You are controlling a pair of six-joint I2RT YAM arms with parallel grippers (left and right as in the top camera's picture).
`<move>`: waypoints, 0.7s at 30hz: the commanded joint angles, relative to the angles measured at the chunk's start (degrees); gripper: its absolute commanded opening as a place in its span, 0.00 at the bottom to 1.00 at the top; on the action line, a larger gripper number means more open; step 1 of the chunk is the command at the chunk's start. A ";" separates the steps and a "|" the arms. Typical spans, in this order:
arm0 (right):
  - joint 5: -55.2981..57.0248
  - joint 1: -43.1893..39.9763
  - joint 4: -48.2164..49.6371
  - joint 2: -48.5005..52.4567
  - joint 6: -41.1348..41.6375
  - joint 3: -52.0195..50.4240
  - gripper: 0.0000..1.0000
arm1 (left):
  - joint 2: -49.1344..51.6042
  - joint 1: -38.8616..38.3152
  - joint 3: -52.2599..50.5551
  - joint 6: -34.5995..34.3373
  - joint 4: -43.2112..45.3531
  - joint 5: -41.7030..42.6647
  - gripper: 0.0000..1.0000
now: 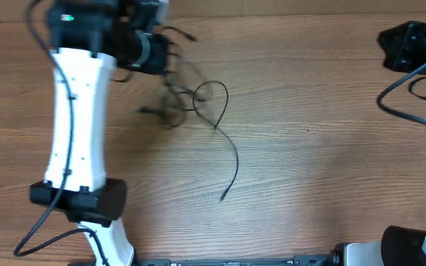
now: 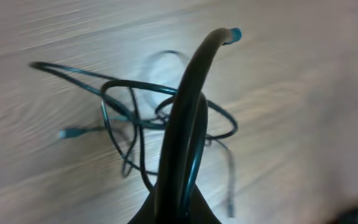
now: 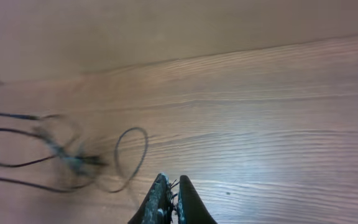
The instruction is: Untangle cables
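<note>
The cables (image 1: pixel 191 100) hang in a thin black tangle over the wooden table at the upper left, and one strand trails down to a free end (image 1: pixel 223 197). My left gripper (image 1: pixel 160 53) hovers just beside the tangle's upper left. In the left wrist view it (image 2: pixel 176 208) is shut on a black cable (image 2: pixel 188 106) that arches up from the jaws to a blue-tipped end (image 2: pixel 235 35); the rest of the tangle (image 2: pixel 135 121) hangs below. My right gripper (image 1: pixel 409 46) stays far right, and its fingers (image 3: pixel 171 183) are shut on nothing. It sees the cables (image 3: pixel 73 158) at a distance.
The left arm's white link (image 1: pixel 76 122) runs down the left side of the table to its base (image 1: pixel 80 199). Thick black arm wires (image 1: pixel 413 92) hang by the right arm. The table's far edge (image 3: pixel 185 59) shows in the right wrist view.
</note>
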 commanded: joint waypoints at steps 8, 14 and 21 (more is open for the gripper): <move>0.44 9.22 -2.64 2.34 -1.57 0.68 0.04 | -1.01 -13.77 0.31 -5.55 4.28 -3.52 0.07; 0.42 13.94 -2.69 5.18 -2.03 -2.80 0.72 | -1.16 -12.81 0.55 -7.04 4.90 -3.58 1.00; 0.44 20.44 9.07 7.50 -5.66 -19.56 0.61 | -3.80 -10.10 4.31 -9.84 5.03 -5.92 1.00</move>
